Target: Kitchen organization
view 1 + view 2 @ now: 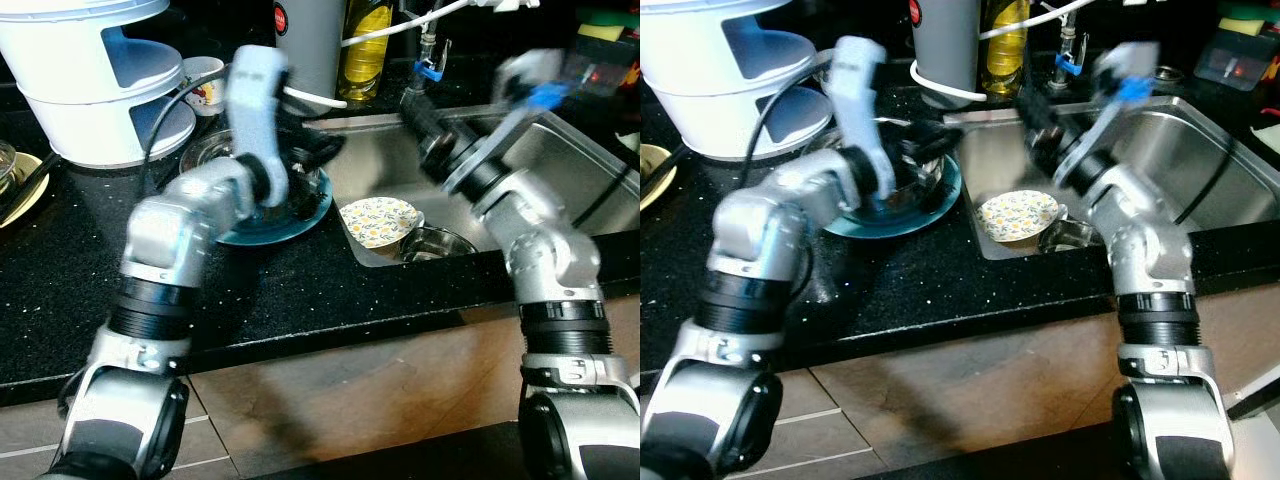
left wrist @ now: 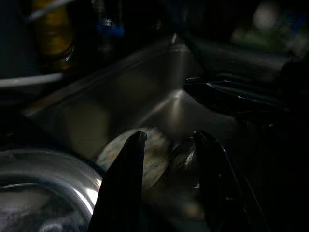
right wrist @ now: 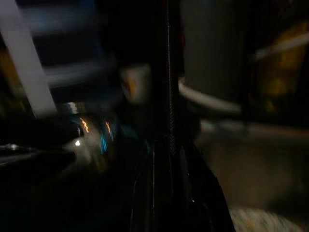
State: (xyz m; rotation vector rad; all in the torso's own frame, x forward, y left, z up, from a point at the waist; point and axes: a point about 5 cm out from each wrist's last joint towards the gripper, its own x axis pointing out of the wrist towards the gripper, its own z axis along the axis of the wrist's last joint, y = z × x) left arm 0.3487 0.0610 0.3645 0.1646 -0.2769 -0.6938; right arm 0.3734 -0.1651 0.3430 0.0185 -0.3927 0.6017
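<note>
- Head views: the left hand (image 1: 315,150) is over the blue plate (image 1: 310,215) on the black table (image 1: 300,290); the step looks like clearing dishes by the sink (image 1: 560,170). One patterned bowl (image 1: 378,220) lies at the sink's near corner beside one metal bowl (image 1: 435,243).
- Left wrist view: fingers (image 2: 123,183) apart, gripping nothing. Next it must close on one dish.
- Right wrist view: the right hand (image 3: 166,145) is blurred; I cannot tell its state.
</note>
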